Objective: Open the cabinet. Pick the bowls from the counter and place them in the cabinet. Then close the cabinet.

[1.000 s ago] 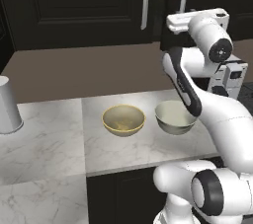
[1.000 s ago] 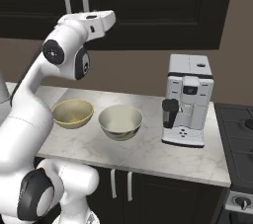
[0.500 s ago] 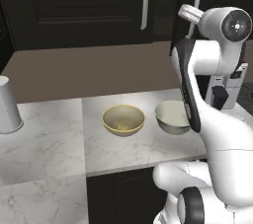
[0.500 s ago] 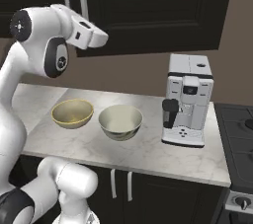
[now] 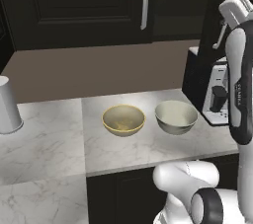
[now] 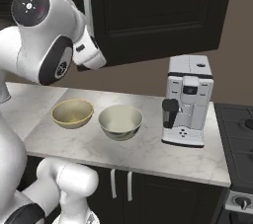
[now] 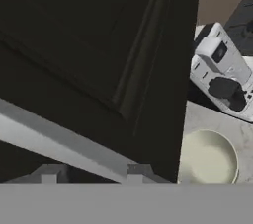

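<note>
Hand view: the cabinet (image 7: 89,45) door fills the frame, its silver handle (image 7: 59,141) running between the end effector (image 7: 91,173) fingertips, which look set around the bar, though contact can't be confirmed. Seen from the right, that door stands swung partly out from the cabinet, above the bowls. A weak grip could slip off the bar mid-swing. Below the cabinet, on the surface (image 5: 123,149), the tan bowl (image 5: 123,119) and off-white bowl (image 5: 176,116) sit side by side, both empty; a coffee machine (image 6: 188,99) stands beyond the off-white bowl.
</note>
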